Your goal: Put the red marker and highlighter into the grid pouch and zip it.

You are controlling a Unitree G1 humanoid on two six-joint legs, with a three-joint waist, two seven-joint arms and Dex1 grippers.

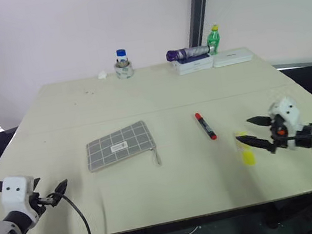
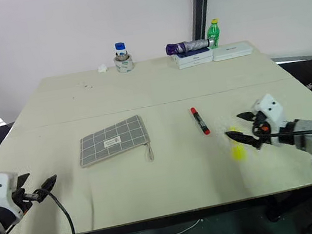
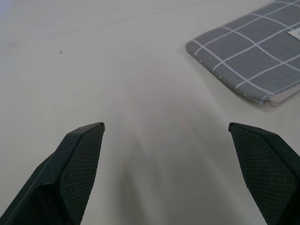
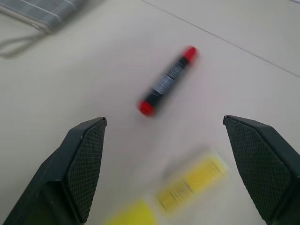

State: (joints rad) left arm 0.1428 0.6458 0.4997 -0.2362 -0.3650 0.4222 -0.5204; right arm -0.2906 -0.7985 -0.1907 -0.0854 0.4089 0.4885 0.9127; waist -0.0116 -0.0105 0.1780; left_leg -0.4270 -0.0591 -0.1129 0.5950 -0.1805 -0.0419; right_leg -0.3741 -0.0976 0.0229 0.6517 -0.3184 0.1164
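— How much open room do you have on the counter (image 1: 158,93)?

— Plenty. The grid pouch (image 1: 119,145) lies flat left of centre, the red marker (image 1: 205,126) just right of centre, well apart from it. The far edge carries a jar (image 1: 123,64), a green bottle (image 1: 213,38) and white boxes (image 1: 212,60).

— And your hands?

— My right hand (image 1: 253,133) hangs wide open and empty beside the highlighter (image 1: 246,151), near the right edge. My left hand (image 2: 36,190) is spread wide too, empty, over the near-left edge.

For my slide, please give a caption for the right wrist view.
Open right gripper poised above the highlighter, red marker beyond.
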